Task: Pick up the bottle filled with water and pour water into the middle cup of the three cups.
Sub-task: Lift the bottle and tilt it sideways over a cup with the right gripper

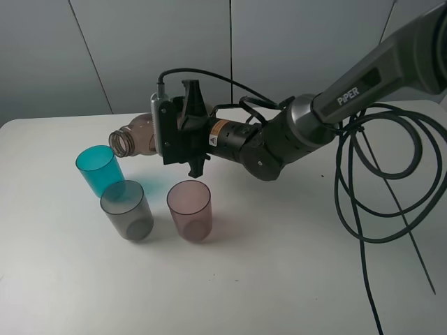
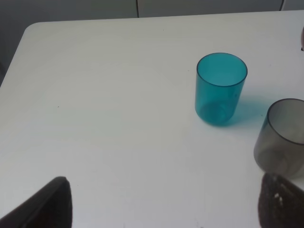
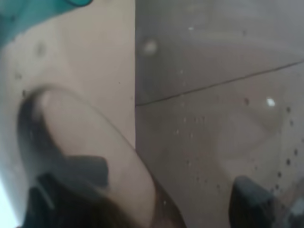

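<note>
Above the cups, the right gripper [image 1: 190, 130] is clamped on the bottle [image 1: 137, 134], tipped sideways with its mouth by the teal cup [image 1: 98, 169], near the grey middle cup [image 1: 127, 209]. Pick-up looks done; no water shows there yet. The left gripper [image 2: 166, 204] stands open

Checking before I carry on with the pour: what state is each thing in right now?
Bottle: uncapped, tipped near level, held, no stream visible.
Right gripper: shut on bottle.
Left gripper: open, empty.
Teal cup: upright, looks empty.
Grey cup: upright, no water seen.
Mauve cup: upright, no water seen.
</note>
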Motion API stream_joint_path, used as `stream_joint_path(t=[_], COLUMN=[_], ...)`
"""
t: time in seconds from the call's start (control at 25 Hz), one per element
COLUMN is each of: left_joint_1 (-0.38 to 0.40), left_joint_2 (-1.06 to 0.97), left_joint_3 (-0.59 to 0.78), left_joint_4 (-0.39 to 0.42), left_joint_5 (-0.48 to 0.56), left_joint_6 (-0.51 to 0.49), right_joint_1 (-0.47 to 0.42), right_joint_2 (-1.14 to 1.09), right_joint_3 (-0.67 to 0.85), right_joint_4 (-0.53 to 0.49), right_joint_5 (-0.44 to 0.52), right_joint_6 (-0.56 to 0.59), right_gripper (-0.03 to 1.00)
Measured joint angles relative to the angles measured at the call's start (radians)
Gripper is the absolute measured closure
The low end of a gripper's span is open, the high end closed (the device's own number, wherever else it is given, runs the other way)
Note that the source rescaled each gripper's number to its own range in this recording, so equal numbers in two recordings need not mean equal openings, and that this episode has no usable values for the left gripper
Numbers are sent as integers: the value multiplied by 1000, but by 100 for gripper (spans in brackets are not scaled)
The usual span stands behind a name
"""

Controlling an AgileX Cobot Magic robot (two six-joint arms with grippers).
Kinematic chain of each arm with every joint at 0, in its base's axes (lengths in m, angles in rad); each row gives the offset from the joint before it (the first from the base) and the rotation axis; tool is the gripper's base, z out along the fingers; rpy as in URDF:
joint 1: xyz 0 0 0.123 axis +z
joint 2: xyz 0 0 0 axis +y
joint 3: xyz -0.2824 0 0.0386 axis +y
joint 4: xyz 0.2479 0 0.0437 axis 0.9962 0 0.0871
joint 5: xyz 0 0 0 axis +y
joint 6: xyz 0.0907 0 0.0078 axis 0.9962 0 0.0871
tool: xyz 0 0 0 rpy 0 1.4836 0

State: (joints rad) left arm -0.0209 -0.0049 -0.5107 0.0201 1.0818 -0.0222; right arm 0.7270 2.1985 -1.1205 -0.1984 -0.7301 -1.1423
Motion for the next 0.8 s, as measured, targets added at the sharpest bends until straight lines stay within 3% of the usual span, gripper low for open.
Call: stream_joint_path(t=[0.8], left_joint_1=[0], left_joint_2=[0], left_joint_3=[0], left_joint_4=[0], left_joint_5=[0], left_joint_6=[0], right_joint_1=[0], right_joint_2=[0], right_joint_3=[0], right_joint_4=[26], right_joint_5=[0], right_joint_6=[-157], right_gripper=[96])
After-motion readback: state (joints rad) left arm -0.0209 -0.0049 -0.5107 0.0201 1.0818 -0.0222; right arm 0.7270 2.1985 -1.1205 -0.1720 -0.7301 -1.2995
